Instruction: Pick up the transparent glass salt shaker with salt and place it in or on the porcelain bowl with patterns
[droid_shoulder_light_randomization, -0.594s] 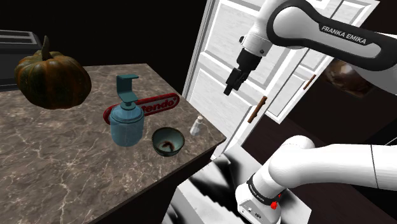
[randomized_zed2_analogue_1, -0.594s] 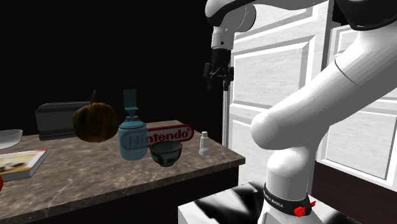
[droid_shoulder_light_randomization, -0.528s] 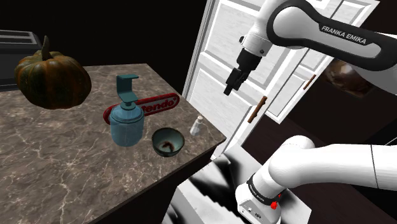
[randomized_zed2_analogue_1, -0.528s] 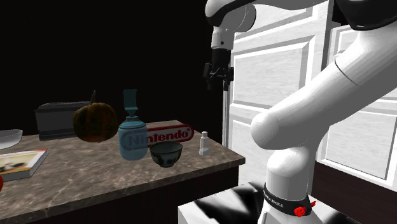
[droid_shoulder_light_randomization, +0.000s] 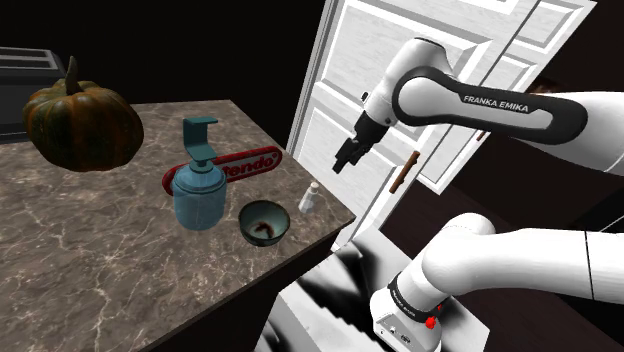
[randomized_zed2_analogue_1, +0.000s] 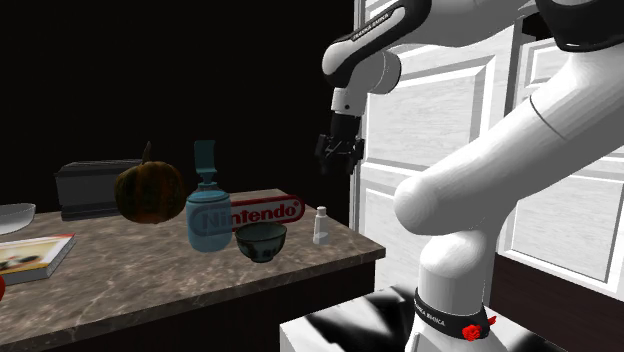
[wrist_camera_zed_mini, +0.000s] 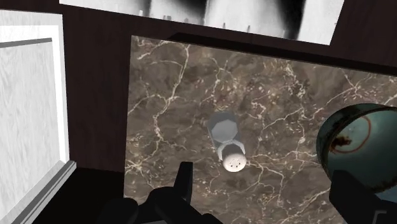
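Two black fingers (wrist_camera_zed_mini: 182, 179) stand wide apart: the gripper (wrist_camera_zed_mini: 266, 183) is open and holds nothing. In the shoulder view it hangs at mid-frame in front of the white door (droid_shoulder_light_randomization: 350, 60), above and to the right of the shaker (droid_shoulder_light_randomization: 311, 197) and well clear of it. The shaker stands upright near the right corner of the counter (droid_shoulder_light_randomization: 100, 260), just right of the bowl (droid_shoulder_light_randomization: 245, 213) and not touching it. A blue dispenser (droid_shoulder_light_randomization: 198, 195) stands close on the bowl's left. In the wrist view the shaker sits just ahead of the fingers, untouched.
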